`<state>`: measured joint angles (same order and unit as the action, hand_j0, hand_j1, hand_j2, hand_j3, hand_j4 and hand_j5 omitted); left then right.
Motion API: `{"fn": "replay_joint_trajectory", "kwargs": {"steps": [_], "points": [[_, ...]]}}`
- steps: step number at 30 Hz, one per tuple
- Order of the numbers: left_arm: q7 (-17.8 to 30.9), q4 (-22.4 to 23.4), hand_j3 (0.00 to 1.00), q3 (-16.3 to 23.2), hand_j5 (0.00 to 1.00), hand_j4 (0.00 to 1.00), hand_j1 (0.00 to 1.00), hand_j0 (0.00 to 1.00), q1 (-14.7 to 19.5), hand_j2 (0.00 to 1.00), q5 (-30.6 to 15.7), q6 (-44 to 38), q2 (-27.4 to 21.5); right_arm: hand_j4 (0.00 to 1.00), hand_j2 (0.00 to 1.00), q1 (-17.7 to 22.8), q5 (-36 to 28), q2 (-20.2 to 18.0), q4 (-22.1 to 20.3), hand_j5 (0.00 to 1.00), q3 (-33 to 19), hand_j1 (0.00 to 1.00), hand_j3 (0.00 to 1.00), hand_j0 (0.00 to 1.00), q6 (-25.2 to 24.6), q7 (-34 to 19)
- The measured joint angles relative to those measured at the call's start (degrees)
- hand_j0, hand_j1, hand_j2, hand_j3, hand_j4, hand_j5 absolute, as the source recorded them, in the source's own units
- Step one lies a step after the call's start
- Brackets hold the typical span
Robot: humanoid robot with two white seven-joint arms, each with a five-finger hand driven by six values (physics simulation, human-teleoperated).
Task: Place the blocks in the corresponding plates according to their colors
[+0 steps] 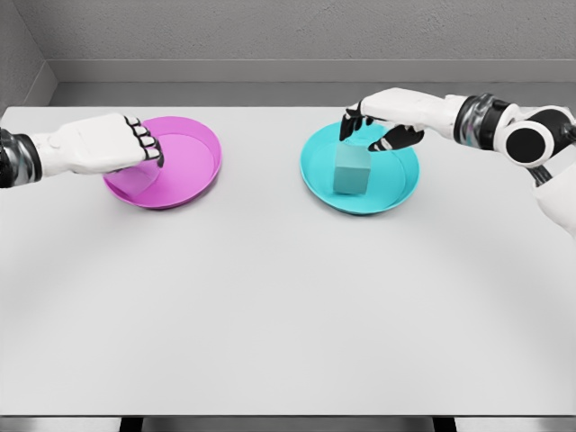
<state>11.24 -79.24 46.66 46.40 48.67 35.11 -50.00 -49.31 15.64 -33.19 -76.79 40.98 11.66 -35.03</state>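
Note:
A teal block [352,173] stands upright inside the cyan plate [317,179] at the right of the table. My right hand [371,133] hovers just above and behind the block, fingers spread, apart from it and holding nothing. The pink plate [193,166] lies at the left. My left hand [108,144] reaches over that plate's left rim, palm down. Part of the pink block is hidden by the hand, and part shows in the plate.
The white table [288,306] runs from the near edge to the grey back wall. The two plates lie side by side in its far half, with a gap of bare table between them.

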Motion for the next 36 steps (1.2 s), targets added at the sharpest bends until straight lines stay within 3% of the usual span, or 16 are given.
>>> {"fn": "replay_joint_trajectory", "kwargs": {"steps": [2, 3, 4, 5, 6, 11, 15, 17, 23, 27, 30, 36], "points": [[0.01, 1.53, 0.6, 0.34, 0.6, 0.6, 0.6, 0.6, 0.88, 0.6, -0.19, -0.03, 0.98, 1.0, 1.0, 0.35, 0.08, -0.23, -0.45, 1.0, -0.15, 1.0, 1.0, 1.0, -0.26, 0.0], [0.02, 2.18, 0.67, 0.47, 0.67, 0.67, 0.67, 0.67, 0.97, 0.67, -0.28, -0.04, 1.45, 1.0, 1.0, 0.53, 0.08, -0.89, -1.27, 1.0, -0.21, 1.0, 1.0, 1.0, -0.34, 0.0], [0.02, 2.65, 0.87, 0.56, 0.87, 0.87, 0.87, 0.87, 0.97, 0.87, -0.4, -0.04, 1.8, 1.0, 1.0, 0.61, 0.07, -1.71, -2.23, 1.0, -0.36, 1.0, 1.0, 1.0, -0.4, 0.0], [0.02, 2.98, 0.98, 0.62, 0.98, 0.98, 0.98, 0.98, 0.97, 0.98, -0.48, -0.05, 2.11, 1.0, 1.0, 0.79, 0.05, -2.59, -3.17, 1.0, -0.94, 1.0, 1.0, 1.0, -0.42, 0.0], [0.0, 3.22, 1.0, 0.66, 1.0, 1.0, 1.0, 1.0, 0.97, 1.0, -0.56, -0.05, 2.36, 1.0, 1.0, 1.4, 0.04, -3.51, -4.05, 1.0, -1.75, 1.0, 1.0, 1.0, -0.28, 0.0], [-0.04, 3.63, 1.0, 0.62, 1.0, 1.0, 1.0, 1.0, 1.41, 1.0, -1.75, -0.06, 2.83, 1.0, 1.0, 10.1, -0.08, -9.75, -12.02, 1.0, -6.79, 1.0, 1.0, 1.0, 1.01, -0.01], [-0.05, 3.26, 1.0, 0.3, 1.0, 1.0, 1.0, 1.0, 1.06, 1.0, -5.71, -0.06, 1.6, 1.0, 1.0, 16.43, -0.28, -14.26, -17.05, 1.0, -11.76, 1.0, 1.0, 1.0, 5.95, -0.01], [-0.05, 2.98, 1.0, 0.17, 1.0, 1.0, 1.0, 1.0, 0.71, 1.0, -7.81, -0.06, 0.3, 1.0, 1.0, 17.75, -0.36, -15.83, -18.25, 1.0, -13.45, 1.0, 1.0, 1.0, 8.62, 0.0], [-0.09, 2.48, 1.0, -0.62, 1.0, 1.0, 1.0, 1.0, -0.52, 1.0, -13.47, -0.05, -4.65, 1.0, 1.0, 27.77, -0.67, -19.23, -19.31, 1.0, -19.75, 1.0, 1.0, 1.0, 16.64, -0.01], [-0.06, 1.59, 1.0, -1.02, 1.0, 1.0, 1.0, 1.0, -3.16, 1.0, -17.71, -0.05, -7.64, 1.0, 1.0, 29.79, -0.84, -20.48, -19.29, 1.0, -21.91, 1.0, 1.0, 1.0, 20.39, 0.0], [0.05, 0.03, 1.0, -2.7, 1.0, 1.0, 1.0, 1.0, -5.72, 1.0, -19.06, -0.04, -9.59, 1.0, 1.0, 34.19, -0.81, -21.1, -19.0, 1.0, -23.88, 1.0, 1.0, 1.0, 22.34, -0.01], [0.11, -1.25, 1.0, -5.27, 1.0, 1.0, 1.0, 1.0, -6.85, 1.0, -19.85, -0.05, -10.98, 1.0, 1.0, 34.54, -0.99, -21.74, -17.77, 1.0, -26.65, 1.0, 1.0, 1.0, 23.33, 0.0]]}}
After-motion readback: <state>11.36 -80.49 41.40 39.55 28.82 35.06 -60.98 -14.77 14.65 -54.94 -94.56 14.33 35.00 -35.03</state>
